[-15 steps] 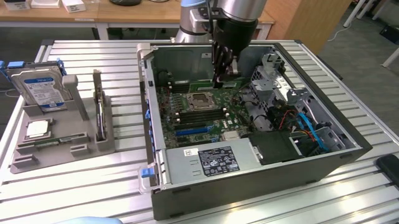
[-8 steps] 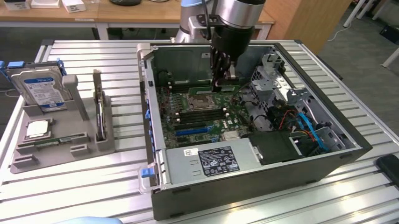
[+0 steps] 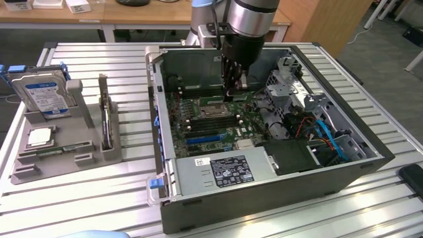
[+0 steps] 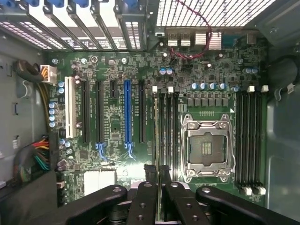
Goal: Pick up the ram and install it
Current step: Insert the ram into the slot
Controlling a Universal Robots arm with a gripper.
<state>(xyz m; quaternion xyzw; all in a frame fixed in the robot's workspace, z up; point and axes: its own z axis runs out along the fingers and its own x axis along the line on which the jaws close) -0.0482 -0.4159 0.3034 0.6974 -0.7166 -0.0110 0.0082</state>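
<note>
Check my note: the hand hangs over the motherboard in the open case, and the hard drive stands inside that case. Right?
No. The hard drive stands in the grey holder on the table outside the case, at the exterior view's left. The hand does hang over the motherboard in the open case.

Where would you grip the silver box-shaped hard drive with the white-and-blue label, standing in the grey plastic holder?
Probably the free top edge of the silver hard drive, coming straight down, jaws on its two broad faces. It stands upright with its lower part sunk in the grey holder, so the top stands clear.
</note>
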